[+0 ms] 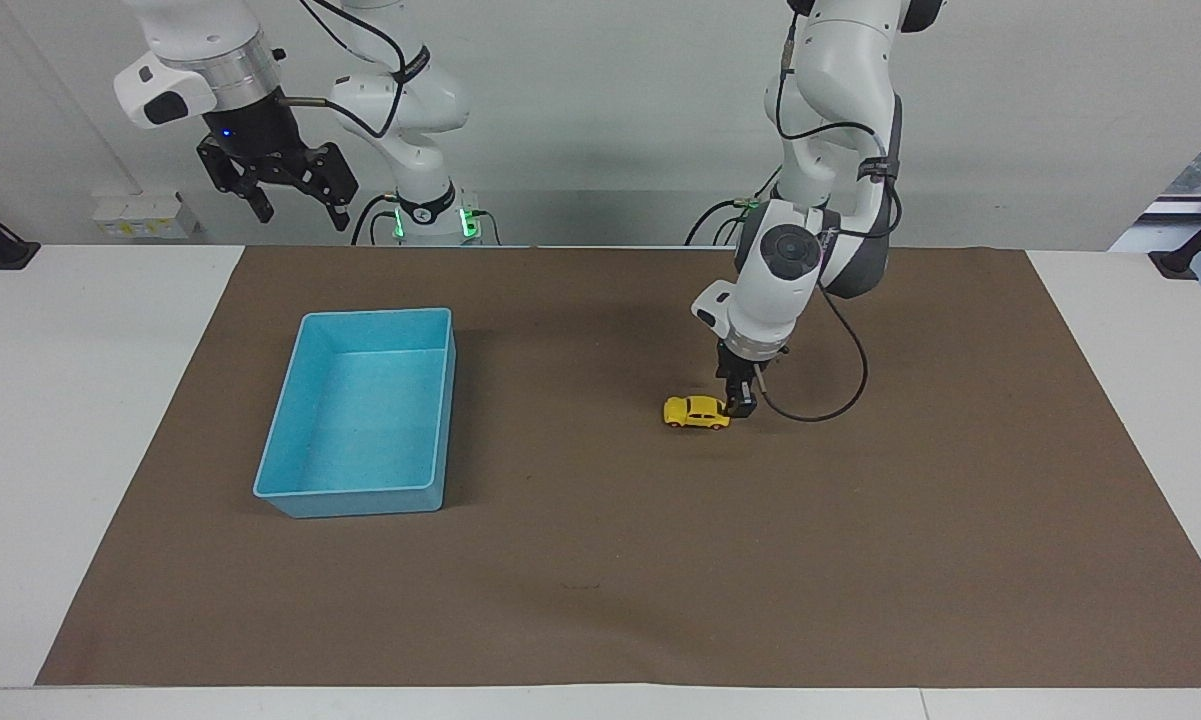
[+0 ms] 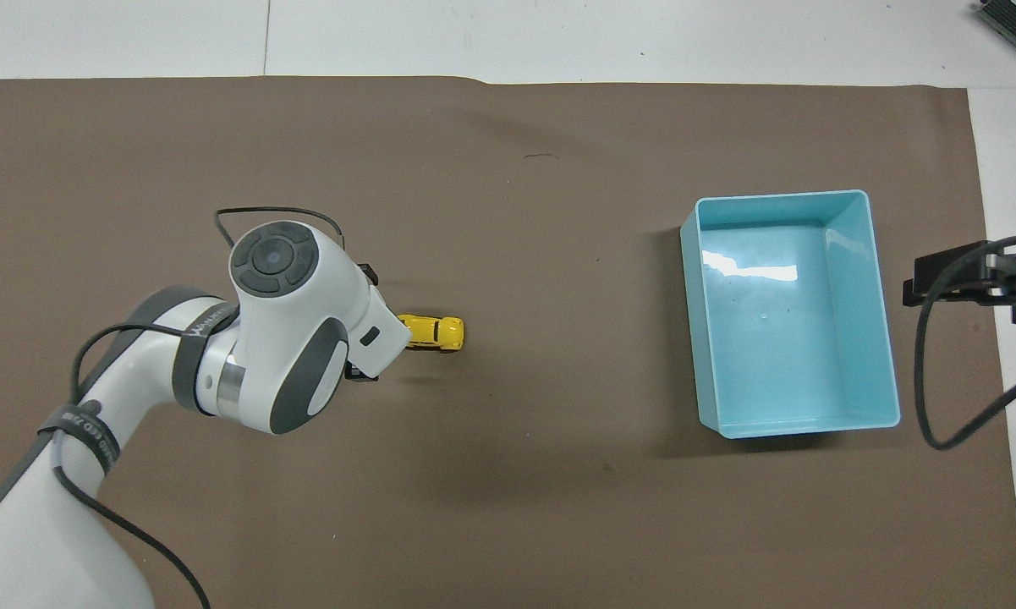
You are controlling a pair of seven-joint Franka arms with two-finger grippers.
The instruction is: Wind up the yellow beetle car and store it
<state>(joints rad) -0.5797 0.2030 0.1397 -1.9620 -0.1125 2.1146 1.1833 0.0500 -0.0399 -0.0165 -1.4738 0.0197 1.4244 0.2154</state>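
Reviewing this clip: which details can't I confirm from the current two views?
- Left claw at the rear end of the yellow beetle car: the overhead view has the arm's wrist covering it; in the facing view, grip or mere contact is too small to tell.
- Right claw, waiting raised: the overhead view's edge cuts off the arm beyond it.
- Wind-up state of the car: nothing shows it.
- Blue tray: holds nothing.

Our left claw [image 1: 739,405] hangs low, pointing straight down; our right claw [image 1: 282,190] waits raised, fingers spread.
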